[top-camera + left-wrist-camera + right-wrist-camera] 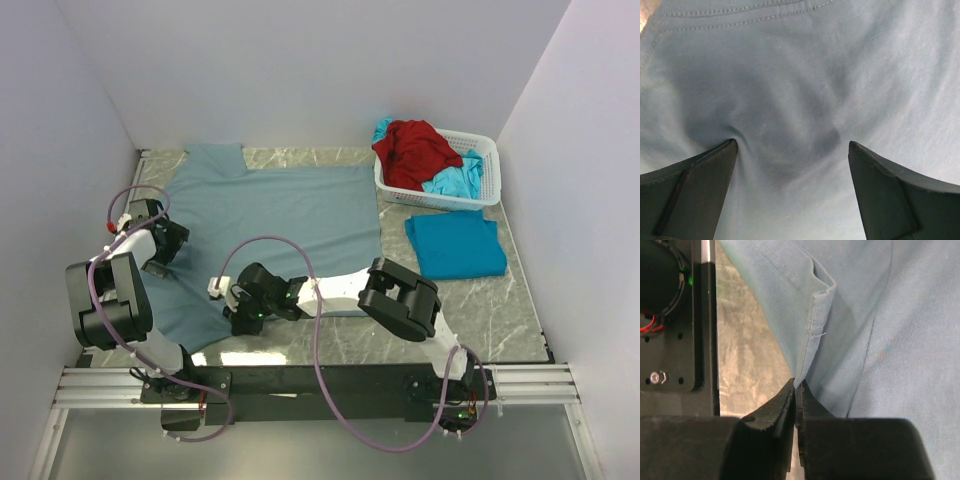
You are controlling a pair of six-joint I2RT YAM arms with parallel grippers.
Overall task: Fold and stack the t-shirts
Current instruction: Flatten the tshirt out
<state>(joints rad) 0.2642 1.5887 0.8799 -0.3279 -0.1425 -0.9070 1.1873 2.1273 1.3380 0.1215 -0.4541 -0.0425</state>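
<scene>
A large grey-blue t-shirt [270, 215] lies spread on the marble table. My left gripper [160, 262] is open, its fingers [700, 170] pressed down onto the shirt's left part [800, 90], cloth bulging between them. My right gripper [240, 318] is shut on the shirt's near edge [812, 340], pinching the hem between its fingertips [796, 390]. A turquoise t-shirt [456, 243] lies folded at the right. A red t-shirt [415, 152] and another turquoise one [458, 180] lie crumpled in the basket.
A white lattice basket [485, 160] stands at the back right. White walls enclose the table on three sides. A black rail [300, 382] runs along the near edge. Bare marble [500, 310] shows at the front right.
</scene>
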